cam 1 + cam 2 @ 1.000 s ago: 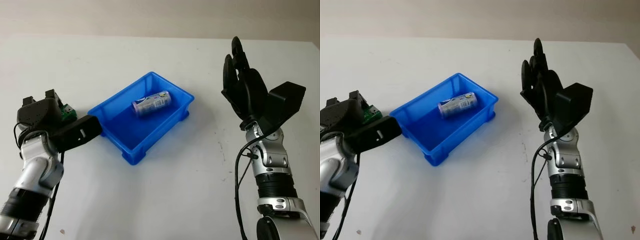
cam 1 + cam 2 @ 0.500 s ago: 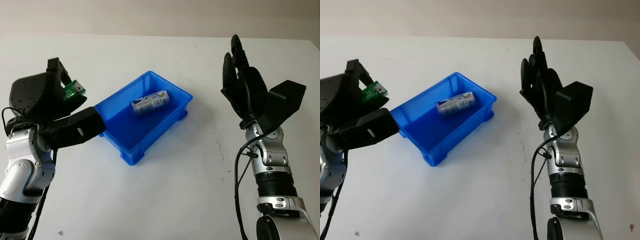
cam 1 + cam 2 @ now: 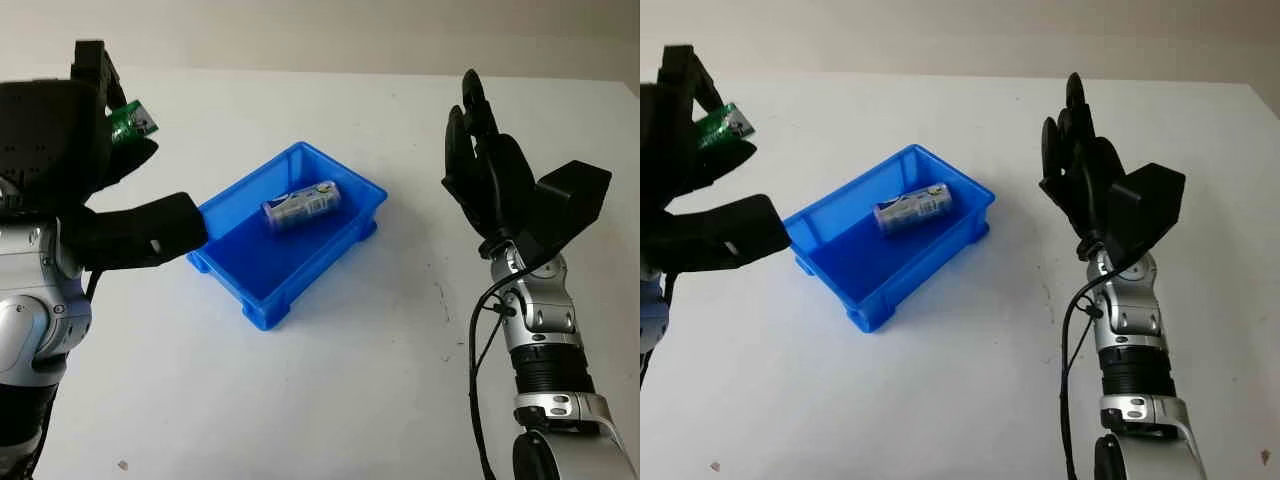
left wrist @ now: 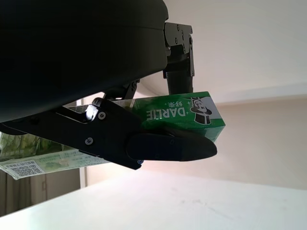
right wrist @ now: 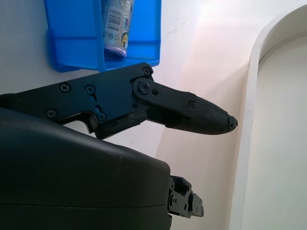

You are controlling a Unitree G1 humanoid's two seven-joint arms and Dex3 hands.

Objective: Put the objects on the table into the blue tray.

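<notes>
Left eye view: at the far left, the left hand is held raised above the white table, with its fingers closed around a green carton. In the left wrist view the carton is marked "DARLIE" and is clamped between the fingers, clear of the table surface. A pale wall and a strip of the table are seen behind it.

To the right of the left hand, near the table's middle, the blue tray is set at an angle to the table edges. A small can is laid on its side inside the tray, toward the far wall of the tray.

At the right, well apart from the tray, the right hand is held level above the table, open, with nothing in it. The table surface is plain white, and a beige wall is seen along its far edge.
</notes>
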